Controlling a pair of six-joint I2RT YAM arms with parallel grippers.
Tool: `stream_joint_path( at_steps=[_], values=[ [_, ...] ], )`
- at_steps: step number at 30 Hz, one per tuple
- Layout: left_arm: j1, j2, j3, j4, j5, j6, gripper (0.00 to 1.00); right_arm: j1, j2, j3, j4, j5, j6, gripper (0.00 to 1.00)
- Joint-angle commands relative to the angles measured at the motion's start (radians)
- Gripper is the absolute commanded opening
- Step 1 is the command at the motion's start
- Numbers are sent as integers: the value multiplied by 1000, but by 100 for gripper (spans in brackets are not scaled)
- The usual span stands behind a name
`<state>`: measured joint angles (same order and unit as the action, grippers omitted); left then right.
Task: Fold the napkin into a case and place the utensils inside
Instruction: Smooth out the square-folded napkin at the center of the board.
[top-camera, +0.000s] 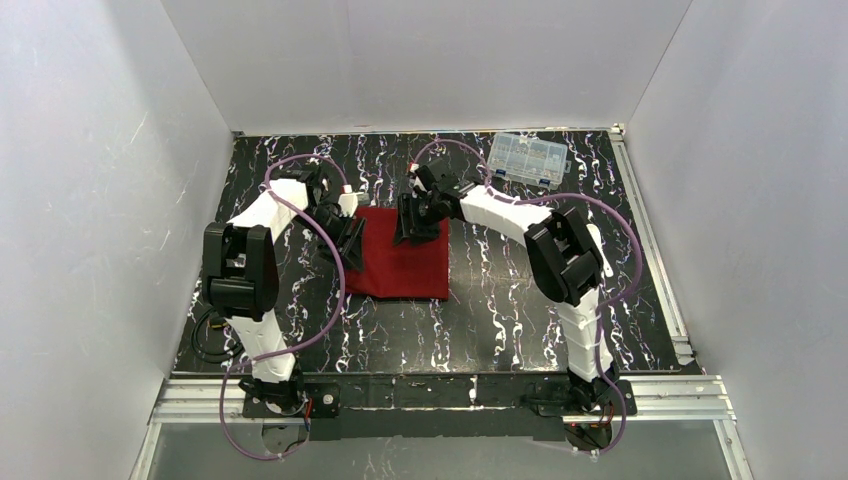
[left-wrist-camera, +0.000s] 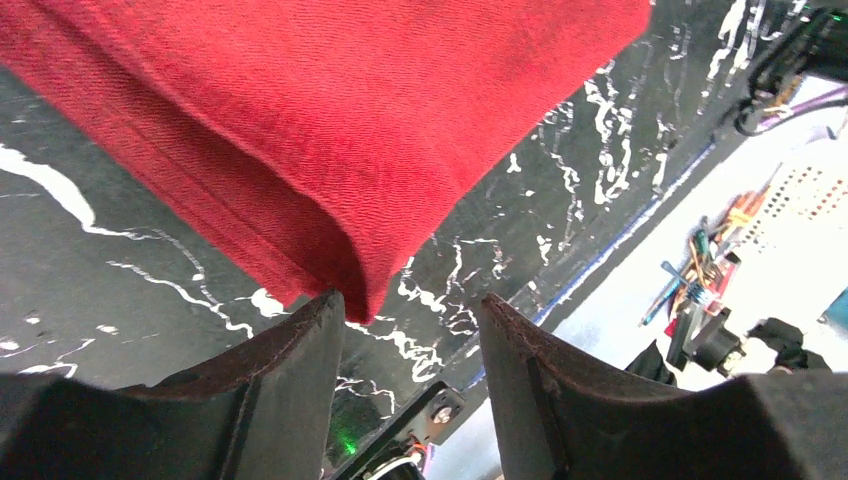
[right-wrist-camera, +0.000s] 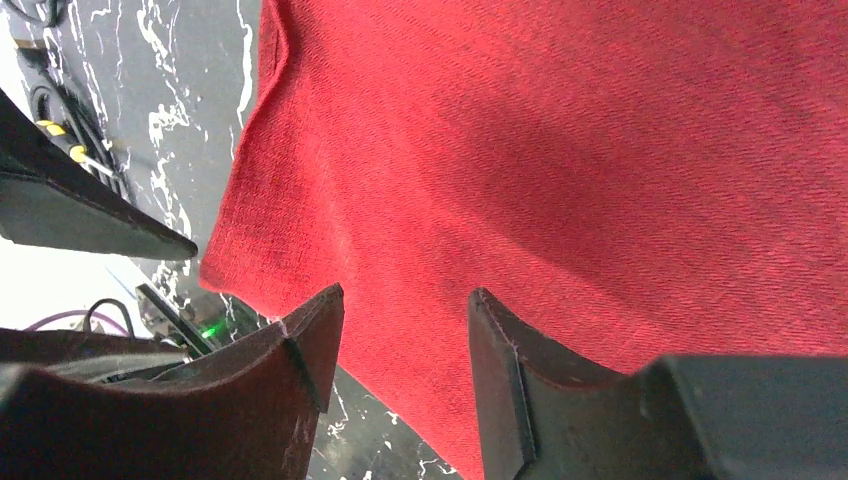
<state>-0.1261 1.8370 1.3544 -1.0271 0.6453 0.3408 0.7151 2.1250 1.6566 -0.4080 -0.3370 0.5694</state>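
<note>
The deep red napkin (top-camera: 400, 262) lies flat on the black marbled table (top-camera: 520, 300) as a layered rectangle, not a small case. My left gripper (top-camera: 345, 240) is at its left edge. In the left wrist view the left gripper (left-wrist-camera: 410, 305) is open with nothing between its fingers, and the napkin (left-wrist-camera: 350, 120) shows a folded corner just beyond the left fingertip. My right gripper (top-camera: 415, 225) hovers over the napkin's far part. In the right wrist view the right gripper (right-wrist-camera: 405, 295) is open above the napkin (right-wrist-camera: 560, 150), gripping nothing. The utensils are out of view.
A clear plastic compartment box (top-camera: 528, 158) sits at the back right of the table. White walls close in three sides. An aluminium rail (top-camera: 440, 395) runs along the near edge. Loose cables (top-camera: 205, 335) lie on the table's front left corner.
</note>
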Motion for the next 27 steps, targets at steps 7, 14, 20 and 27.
stream_joint_path(
  at_steps=[7, 14, 20, 27],
  values=[
    [1, -28, -44, 98, -152, -57, 46, -69, 12, 47, 7, -6, -32, 56],
    [-4, 12, -39, 85, -54, -73, 46, -89, 48, 94, 2, -25, -29, 56],
    [-4, 48, -21, 79, -9, -99, 38, -96, 55, 100, -4, -16, -29, 56],
    [-4, 62, -36, 98, -104, -84, 11, -134, 65, 100, 13, -5, -21, 55]
  ],
)
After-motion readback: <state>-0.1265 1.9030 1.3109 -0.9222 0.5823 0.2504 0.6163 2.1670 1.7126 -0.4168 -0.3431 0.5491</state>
